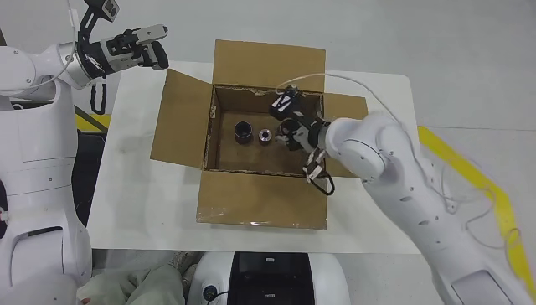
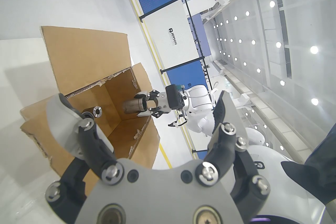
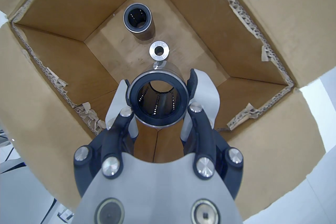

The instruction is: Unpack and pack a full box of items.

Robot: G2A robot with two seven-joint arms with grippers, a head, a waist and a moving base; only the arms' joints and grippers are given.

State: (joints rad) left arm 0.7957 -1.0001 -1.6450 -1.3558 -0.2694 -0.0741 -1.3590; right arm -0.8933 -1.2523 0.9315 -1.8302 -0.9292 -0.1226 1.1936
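In the box [image 3: 199,9], right hand [image 3: 158,84] holds a bearing [image 3: 159,100] near sleeve [image 3: 138,21] and ring [image 3: 165,51].

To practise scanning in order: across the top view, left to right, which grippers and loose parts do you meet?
First the left gripper → upright bearing → metal ring → right gripper, shut on a second bearing.

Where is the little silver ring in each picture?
Top view: ring on the box floor, between the standing tube and the held tube.
Left wrist view: ring inside the box, near the held tube.
Right wrist view: ring between the two tubes.
Shared landmark: the box.
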